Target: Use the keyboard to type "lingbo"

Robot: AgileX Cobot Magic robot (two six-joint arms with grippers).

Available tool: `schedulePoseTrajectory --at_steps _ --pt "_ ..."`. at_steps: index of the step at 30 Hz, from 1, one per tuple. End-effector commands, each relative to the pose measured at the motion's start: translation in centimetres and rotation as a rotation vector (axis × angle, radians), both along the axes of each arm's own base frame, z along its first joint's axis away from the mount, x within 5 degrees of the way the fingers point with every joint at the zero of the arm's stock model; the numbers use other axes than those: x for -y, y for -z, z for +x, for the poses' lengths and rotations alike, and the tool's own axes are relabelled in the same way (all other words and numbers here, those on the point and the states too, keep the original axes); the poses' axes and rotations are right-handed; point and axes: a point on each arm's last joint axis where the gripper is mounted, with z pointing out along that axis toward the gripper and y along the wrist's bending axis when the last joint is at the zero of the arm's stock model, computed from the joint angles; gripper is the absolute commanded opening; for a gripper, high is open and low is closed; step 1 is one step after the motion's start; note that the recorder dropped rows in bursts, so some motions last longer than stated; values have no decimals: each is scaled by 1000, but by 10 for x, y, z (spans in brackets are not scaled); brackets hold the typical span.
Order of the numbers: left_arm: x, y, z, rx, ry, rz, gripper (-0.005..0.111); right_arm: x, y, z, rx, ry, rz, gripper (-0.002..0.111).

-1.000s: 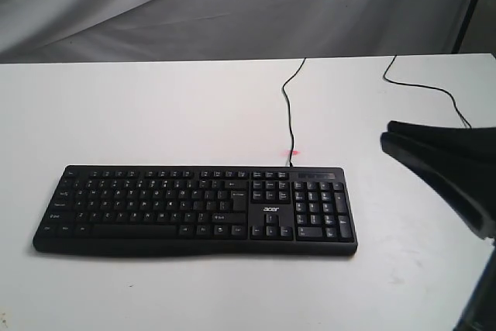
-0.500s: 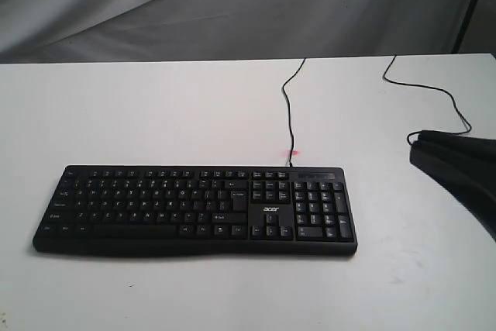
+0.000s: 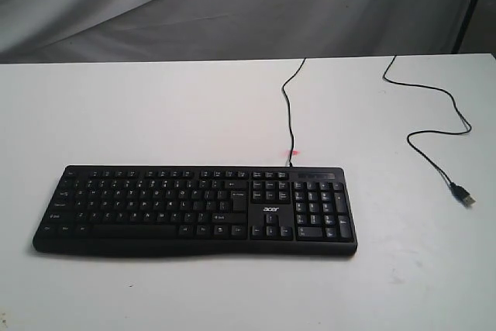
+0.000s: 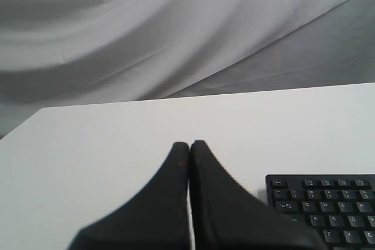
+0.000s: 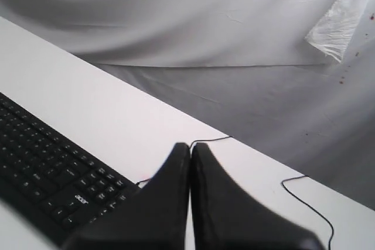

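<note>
The black keyboard [image 3: 195, 208] lies flat on the white table [image 3: 155, 106], its number pad and white "acer" logo toward the right. Neither arm shows in the exterior view. In the left wrist view my left gripper [image 4: 190, 143] is shut with nothing in it, over bare table beside the keyboard's corner [image 4: 328, 203]. In the right wrist view my right gripper [image 5: 190, 145] is shut and empty, held above the table past the keyboard's number-pad end [image 5: 53, 180].
The keyboard's thin black cable [image 3: 288, 106] runs from its back edge to the far table edge. A second loose cable [image 3: 434, 106] ends in a USB plug [image 3: 463, 194] on the right. Grey cloth [image 3: 232, 5] hangs behind the table.
My right gripper has drawn back to the right and left the exterior view, uncovering the USB plug and cable. The keyboard has not moved.
</note>
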Motion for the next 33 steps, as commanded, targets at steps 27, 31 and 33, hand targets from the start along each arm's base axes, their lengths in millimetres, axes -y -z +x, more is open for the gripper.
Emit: schedulePoseTrajectory --at_steps 27,31,33 --pt "0 2 0 -4 4 -4 1 14 73 1 7 192 85 0" --pt "0 2 0 -4 4 -4 1 15 80 0 -78 203 71 0" --pt "0 2 0 -4 4 -4 1 15 83 0 -108 205 66 0"
